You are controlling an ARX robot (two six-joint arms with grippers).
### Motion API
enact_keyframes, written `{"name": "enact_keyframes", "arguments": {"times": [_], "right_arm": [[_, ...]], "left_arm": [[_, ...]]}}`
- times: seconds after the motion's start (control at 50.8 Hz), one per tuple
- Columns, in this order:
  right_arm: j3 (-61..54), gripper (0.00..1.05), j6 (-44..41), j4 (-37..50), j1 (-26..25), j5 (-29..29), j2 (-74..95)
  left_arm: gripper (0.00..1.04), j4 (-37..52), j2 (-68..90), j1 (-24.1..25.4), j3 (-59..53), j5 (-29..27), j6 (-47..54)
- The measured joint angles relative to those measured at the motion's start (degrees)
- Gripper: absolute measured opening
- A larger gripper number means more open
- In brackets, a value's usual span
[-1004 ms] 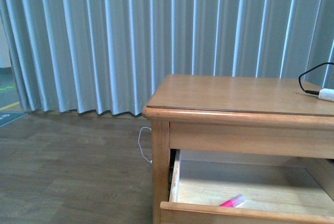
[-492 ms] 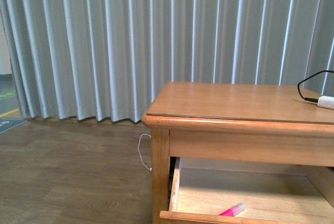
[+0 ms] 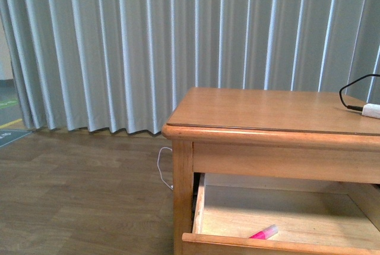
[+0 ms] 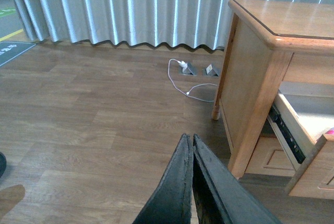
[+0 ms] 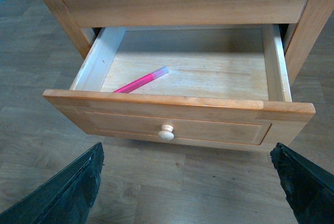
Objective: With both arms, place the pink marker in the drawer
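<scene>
Pink marker (image 3: 263,232) is in the drawer (image 3: 237,244), flat on the pale wood bottom, close behind the front wall. In front view its white cap points to abt 2 o'clock. Drawer is pulled out under the tabletop (image 3: 267,109), round knob (image 5: 166,132) on its front panel.

My right pincer (image 5: 186,153) is spread wide w/ nothing betw the fingers (image 5: 78,192). It hangs in front of the drawer, above the floor, apart from the knob. My left pincer (image 4: 190,140) is closed, fingers pressed together, empty, over the wood floor (image 4: 94,130) beside the cabinet's side, well apart from the marker.

White cylinder w/ black cable (image 3: 371,110) sits at the tabletop's 3 o'clock edge. Grey curtain (image 3: 119,47) hangs behind at 12 o'clock. White cord (image 4: 188,85) lies on the floor near the cabinet leg.
</scene>
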Motion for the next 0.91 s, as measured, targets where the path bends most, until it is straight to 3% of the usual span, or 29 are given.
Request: {"name": "enact_keyframes", "arguments": {"times": [0.453, 0.571, 0.906], "right_arm": [[0.00, 0.96, -0.02, -0.02, 0.00, 0.00, 0.00], [0.00, 0.96, -0.02, -0.02, 0.00, 0.02, 0.02], [0.00, 0.96, -0.02, -0.02, 0.02, 0.04, 0.00]], "left_arm": [[0.04, -2.89, -6.78, 0.02, -2.25, -0.02, 0.04], [0.04, -12.50, -14.93, 0.02, -2.25, 0.02, 0.09], [0.04, -13.05, -16.44, 0.02, -2.25, 0.00, 0.11]]}}
